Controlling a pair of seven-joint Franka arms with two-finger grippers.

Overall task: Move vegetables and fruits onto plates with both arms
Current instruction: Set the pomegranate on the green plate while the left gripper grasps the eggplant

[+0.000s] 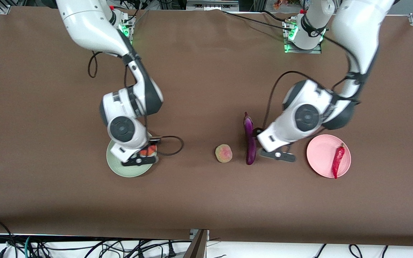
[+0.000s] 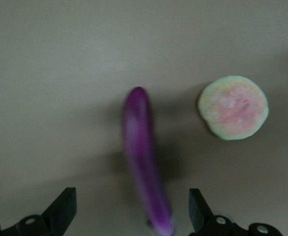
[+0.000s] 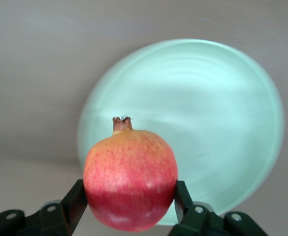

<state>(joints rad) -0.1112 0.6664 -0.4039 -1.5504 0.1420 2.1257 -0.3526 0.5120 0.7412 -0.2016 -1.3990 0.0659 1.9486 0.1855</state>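
The right gripper (image 3: pixel 129 209) holds the round red fruit (image 3: pixel 130 179) between its two fingers and hangs over the mint green plate (image 1: pixel 115 166), which lies toward the right arm's end of the worktop (image 1: pixel 206 200). In the right wrist view the fruit's small crown points toward the plate's middle, and the fruit looks clear of the plate surface, so it is probably not yet set down.

The left gripper (image 2: pixel 131 214) is spread wide and holds nothing. It is over the eggplant (image 1: pixel 250 139), at the end of it that is farther from the front camera. This is the relation that matters for the next move: in the left wrist view the eggplant's long axis runs away from the gripper, roughly across the line between the two fingers, and the purple body lies between them. A closing of the fingers would therefore take the eggplant across its thin width, which seems the right way; because the hold would be near one end, the eggplant might tip when lifted.

The peach (image 1: pixel 223 153) lies on the worktop just beside the eggplant, toward the right arm's end. The chili pepper (image 1: pixel 337 161) already lies on the pink plate (image 1: pixel 319 157), near the left gripper.
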